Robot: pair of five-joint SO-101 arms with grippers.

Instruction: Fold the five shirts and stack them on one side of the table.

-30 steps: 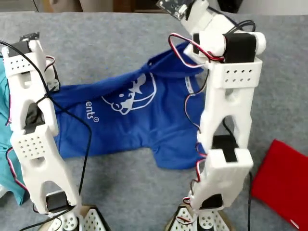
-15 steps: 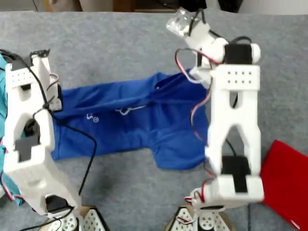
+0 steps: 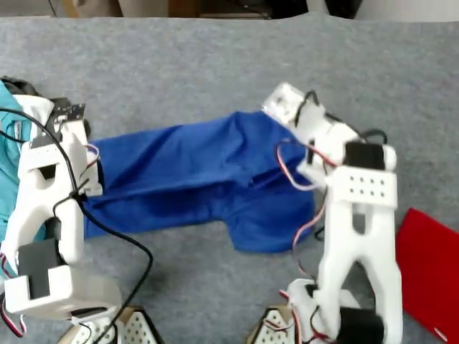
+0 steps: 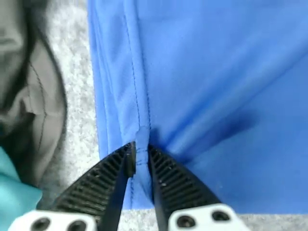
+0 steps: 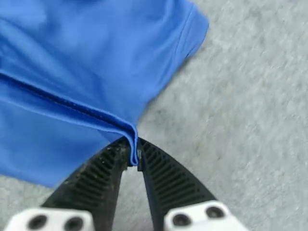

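Left gripper (image 4: 139, 150) is clamped narrow on a stitched edge of the blue shirt (image 4: 216, 72), with the cloth pinched right between its black ribbed jaws. Right gripper (image 5: 134, 150) is doing the same at the other end, nipped tight on a doubled hem and pointing down at the grey tabletop (image 5: 250, 96).

From the high view, the blue shirt (image 3: 193, 165) lies as a long band across the middle of the tabletop (image 3: 179, 64), running from 9 o'clock to 3 o'clock. One sleeve (image 3: 269, 229) pokes out toward 6 o'clock.

The left arm (image 3: 50, 208) rises from its base at 7 o'clock and leans toward 12, with its wrist tipped down over the shirt's 9 o'clock end. The right arm (image 3: 358, 222) climbs from its base at 5 o'clock, and its wrist angles off toward 11 o'clock over the shirt's 2 o'clock corner.

A red shirt (image 3: 430, 272) sits at 4 o'clock, well apart from the blue one. A teal shirt (image 3: 6, 143) lies at the 9 o'clock edge beside the left arm. The left wrist view shows a dark grey garment (image 4: 33, 96) just beside the blue hem.
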